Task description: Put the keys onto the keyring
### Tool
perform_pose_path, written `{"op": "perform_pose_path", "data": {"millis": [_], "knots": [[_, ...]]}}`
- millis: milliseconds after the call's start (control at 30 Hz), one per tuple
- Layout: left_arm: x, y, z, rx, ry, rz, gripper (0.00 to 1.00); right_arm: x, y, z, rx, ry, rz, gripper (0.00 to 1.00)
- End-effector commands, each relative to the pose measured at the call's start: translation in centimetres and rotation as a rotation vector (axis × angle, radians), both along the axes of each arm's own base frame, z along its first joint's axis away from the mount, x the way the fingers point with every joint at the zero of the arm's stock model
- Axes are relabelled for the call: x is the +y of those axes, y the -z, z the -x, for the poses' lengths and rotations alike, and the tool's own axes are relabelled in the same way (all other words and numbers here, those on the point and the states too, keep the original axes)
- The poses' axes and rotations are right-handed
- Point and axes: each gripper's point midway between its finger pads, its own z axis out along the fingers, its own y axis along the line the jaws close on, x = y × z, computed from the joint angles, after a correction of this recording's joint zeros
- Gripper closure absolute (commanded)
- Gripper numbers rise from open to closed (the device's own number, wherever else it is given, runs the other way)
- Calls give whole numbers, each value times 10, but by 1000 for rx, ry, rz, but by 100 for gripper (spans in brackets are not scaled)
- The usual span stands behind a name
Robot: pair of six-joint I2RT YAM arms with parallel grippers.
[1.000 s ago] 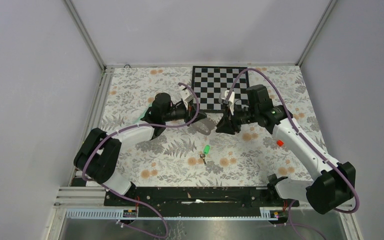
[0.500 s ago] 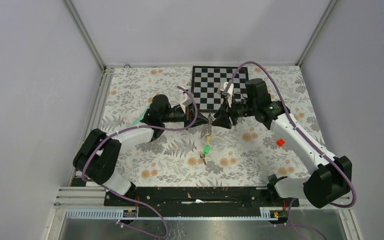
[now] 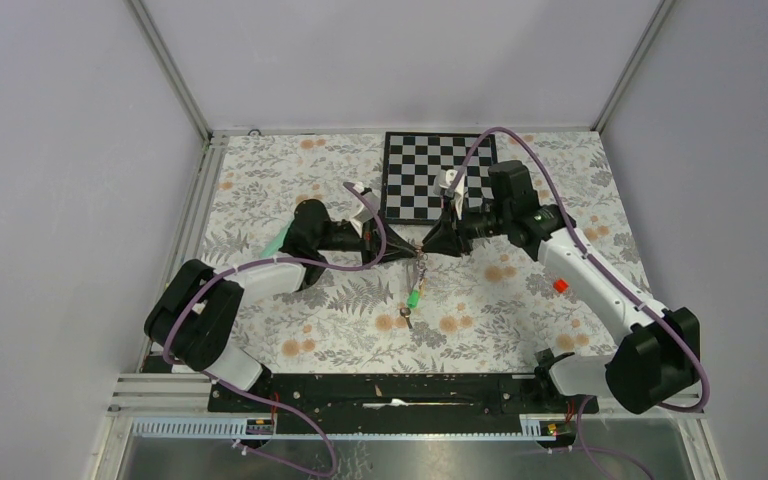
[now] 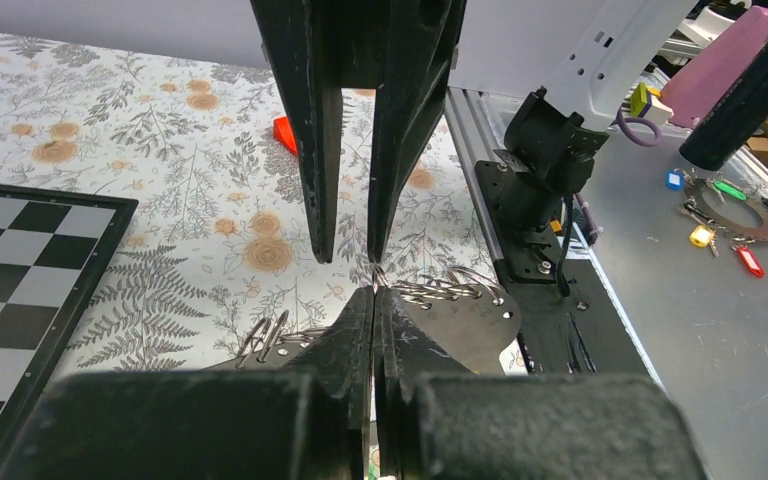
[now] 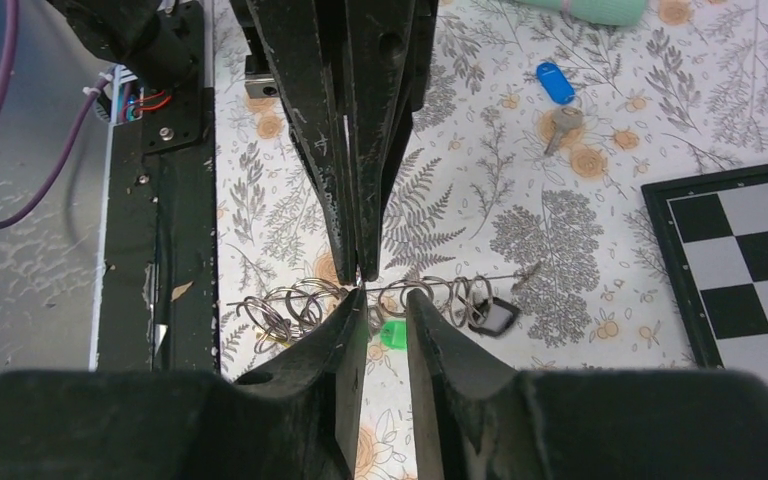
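Note:
The keyring [image 4: 460,320] is a thin silvery plate carrying several wire rings [image 5: 290,305]. It hangs above the table's middle [image 3: 419,262]. My left gripper [image 4: 374,292] is shut on its edge. My right gripper [image 5: 387,297] faces it tip to tip, its jaws a narrow gap apart astride the plate's edge, clamping nothing that I can see. One right fingertip [image 4: 375,258] touches the metal. A green key [image 5: 392,333] lies on the table below [image 3: 414,298]. A blue key [image 5: 555,82] lies farther off, towards the left arm.
A small black tag [image 5: 493,317] hangs by the rings. A chessboard [image 3: 438,175] lies behind the grippers. An orange-red cylinder [image 3: 560,285] sits under the right arm. A mint-green piece [image 3: 280,236] lies by the left arm, and a small silvery piece [image 3: 405,320] below the green key.
Both grippers moved inward and met tip to tip over the table's middle, with the keyring now hanging between them. The right jaws widened, then narrowed.

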Motion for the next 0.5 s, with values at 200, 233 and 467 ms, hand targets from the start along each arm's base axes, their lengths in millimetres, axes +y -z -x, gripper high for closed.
{"op": "perform_pose_path", "data": {"millis": [200,233,467], "knots": [[4,-29,8,-109,31,75,100,6,6,11,-14,-87,-59,73],[3,-29,7,-106,24,75,100,6,7,12,-11,-89,-60,73],[2,-27,6,-92,18,73,100,9,13,11,6,-78,-62,73]]}}
